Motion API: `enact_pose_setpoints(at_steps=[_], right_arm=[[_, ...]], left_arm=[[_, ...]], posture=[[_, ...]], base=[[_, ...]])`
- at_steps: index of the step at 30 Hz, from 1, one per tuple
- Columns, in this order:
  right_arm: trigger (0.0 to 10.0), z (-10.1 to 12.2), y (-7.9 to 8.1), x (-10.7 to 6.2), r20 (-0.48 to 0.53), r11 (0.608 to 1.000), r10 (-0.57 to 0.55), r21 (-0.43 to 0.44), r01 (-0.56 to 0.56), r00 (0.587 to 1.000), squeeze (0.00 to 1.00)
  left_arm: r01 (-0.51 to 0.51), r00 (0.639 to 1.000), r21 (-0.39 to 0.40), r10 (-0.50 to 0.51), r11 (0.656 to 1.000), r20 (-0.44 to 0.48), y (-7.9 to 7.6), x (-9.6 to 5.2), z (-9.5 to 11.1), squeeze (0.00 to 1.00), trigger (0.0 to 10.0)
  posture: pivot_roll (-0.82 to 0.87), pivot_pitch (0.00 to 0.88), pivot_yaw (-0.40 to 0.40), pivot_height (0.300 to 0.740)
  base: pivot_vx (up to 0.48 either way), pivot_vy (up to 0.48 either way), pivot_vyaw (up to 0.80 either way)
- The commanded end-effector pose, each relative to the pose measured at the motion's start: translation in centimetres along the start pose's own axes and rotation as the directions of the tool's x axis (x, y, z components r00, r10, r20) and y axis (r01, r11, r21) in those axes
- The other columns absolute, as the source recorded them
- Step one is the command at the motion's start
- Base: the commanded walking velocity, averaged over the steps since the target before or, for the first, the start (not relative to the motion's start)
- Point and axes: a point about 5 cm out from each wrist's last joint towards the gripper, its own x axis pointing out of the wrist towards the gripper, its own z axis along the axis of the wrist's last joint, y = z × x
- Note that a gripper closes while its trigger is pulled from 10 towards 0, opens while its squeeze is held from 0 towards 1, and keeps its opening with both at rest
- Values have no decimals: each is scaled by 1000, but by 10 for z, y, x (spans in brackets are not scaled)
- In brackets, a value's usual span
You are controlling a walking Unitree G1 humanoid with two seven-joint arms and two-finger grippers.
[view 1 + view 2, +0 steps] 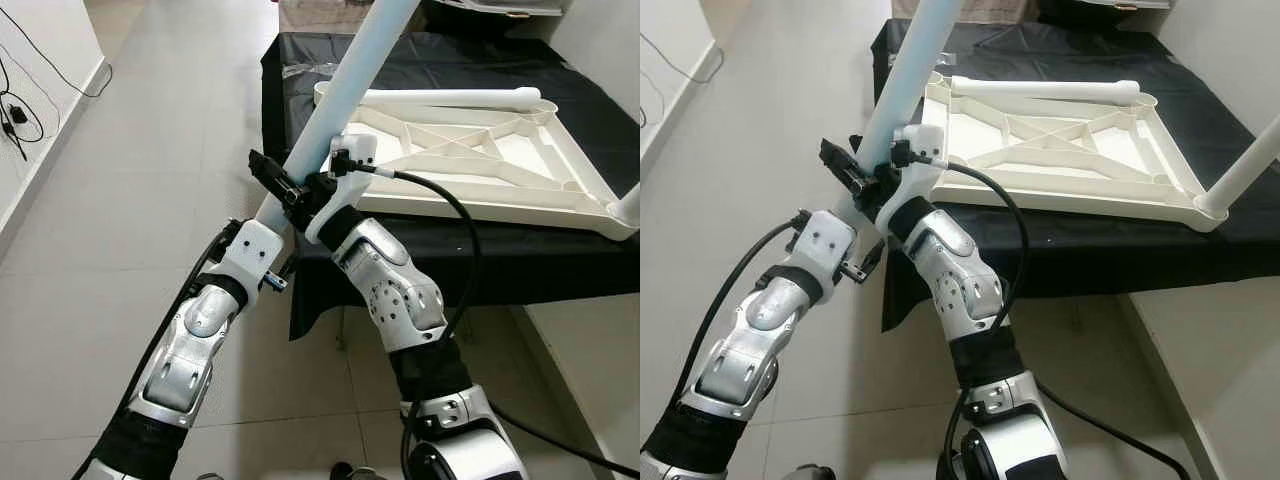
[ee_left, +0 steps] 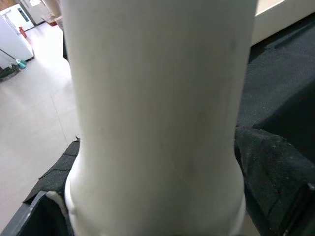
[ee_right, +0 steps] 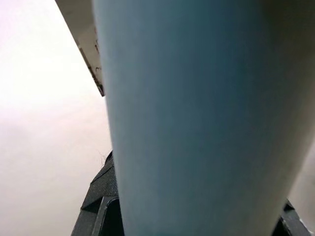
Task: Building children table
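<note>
Left arm: rises from the lower left, wrist bent up to the foot of the leg.
Left gripper [image 1: 272,215]: at the bottom end of the leg [image 1: 340,90]; its wrist view has the white tube pressed between the black pads [image 2: 268,162], so the fingers are closed on it.
Right arm: comes up from the lower middle, a black cable [image 1: 462,225] looping off its wrist.
Right gripper [image 1: 293,190]: just above the left one on the same leg, black fingers across the tube and clamped to it; its wrist view looks straight up the tube.
Leg: long pale tube, tilted, running from the two grippers up and away over the near left corner of the tabletop [image 1: 480,150], held in the air off that corner.
Tabletop: cream, upside down, ribs showing, lying on a black cloth [image 1: 520,250].
Second leg [image 1: 440,98]: lies along the far rim of the tabletop.
Third leg [image 1: 1250,165]: stands fixed in the near right corner.
Floor [image 1: 130,200]: pale tiles to the left, wires [image 1: 15,115] by the wall.
</note>
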Motion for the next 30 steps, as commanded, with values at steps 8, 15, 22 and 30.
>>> enact_pose_setpoints(at_steps=[8,15,22,30], right_arm=[[10000,-10,6,-4,-5,999,5,43,-5,1000,0],[10000,-11,4,-5,-15,1000,-10,12,10,1000,0],[10000,-10,-1,-1,-27,998,14,-54,-16,1000,1000],[10000,-1,-14,4,-112,967,253,62,-247,961,0]], left_arm=[[12,1000,5,-12,1000,-12,-4,2,-4,0,0],[15,1000,13,-15,1000,-10,-3,0,-5,0,0],[63,998,-35,-63,997,16,-8,-8,-1,0,10000],[261,965,-274,-240,925,109,-20,-48,13,0,10000]], posture=[[66,165,-52,740],[65,168,-49,740],[64,167,-45,740],[74,167,-42,740]], base=[[0,0,0],[0,0,0],[0,0,0],[0,0,0]])
